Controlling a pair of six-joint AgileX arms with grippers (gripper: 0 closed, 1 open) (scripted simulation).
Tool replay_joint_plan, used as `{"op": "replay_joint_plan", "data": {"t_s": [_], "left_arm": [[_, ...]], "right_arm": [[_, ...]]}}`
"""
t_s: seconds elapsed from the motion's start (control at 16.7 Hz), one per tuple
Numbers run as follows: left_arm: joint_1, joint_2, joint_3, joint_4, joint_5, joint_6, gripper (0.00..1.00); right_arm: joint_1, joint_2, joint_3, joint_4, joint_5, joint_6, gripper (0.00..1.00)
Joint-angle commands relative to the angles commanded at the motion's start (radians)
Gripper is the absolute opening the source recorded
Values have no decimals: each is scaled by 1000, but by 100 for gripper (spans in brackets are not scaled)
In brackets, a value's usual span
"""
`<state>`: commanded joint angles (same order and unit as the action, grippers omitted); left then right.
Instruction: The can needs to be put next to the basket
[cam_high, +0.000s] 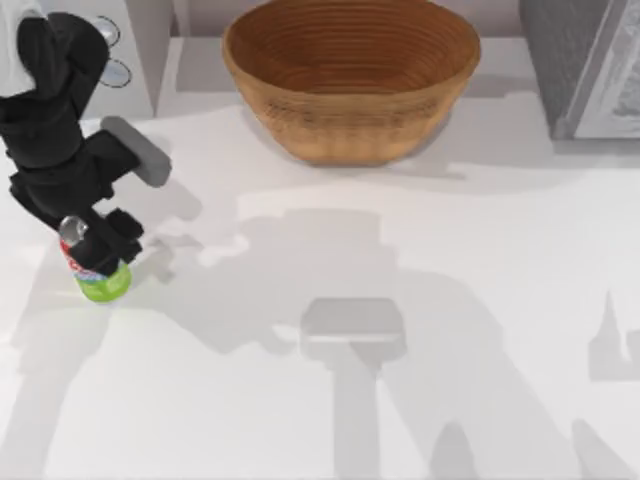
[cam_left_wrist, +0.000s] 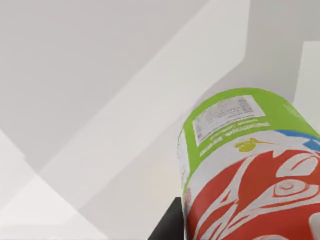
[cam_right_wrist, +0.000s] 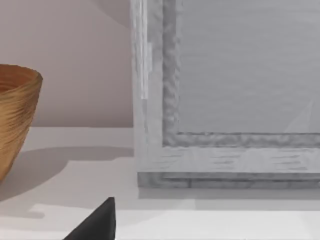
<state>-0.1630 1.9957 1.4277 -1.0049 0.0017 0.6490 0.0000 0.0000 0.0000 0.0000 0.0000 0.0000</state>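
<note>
At table's left: left gripper (cam_high: 98, 245) pinching can (cam_high: 100, 275), red top, green base.

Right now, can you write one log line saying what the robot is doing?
left gripper: around the can, at table's left | can: upright | basket: far off, table's back middle | can beside basket: not yet

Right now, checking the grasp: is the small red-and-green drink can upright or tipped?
Upright: the small red-and-green drink can, at the left hand, stands silver top up.

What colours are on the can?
The can is red with white swirls, a blue band, and green at its base; clearest in the left wrist view.
</note>
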Motion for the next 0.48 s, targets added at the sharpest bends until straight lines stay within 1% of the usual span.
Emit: {"op": "replay_joint_plan", "data": {"t_s": [0.3, 0.48], "left_arm": [[-11, 7, 7, -3, 1, -9, 0], [-90, 69, 64, -28, 9, -96, 0]], "right_arm": [[0, 0, 0, 0, 0, 0, 100], [0, 0, 0, 0, 0, 0, 100]]}}
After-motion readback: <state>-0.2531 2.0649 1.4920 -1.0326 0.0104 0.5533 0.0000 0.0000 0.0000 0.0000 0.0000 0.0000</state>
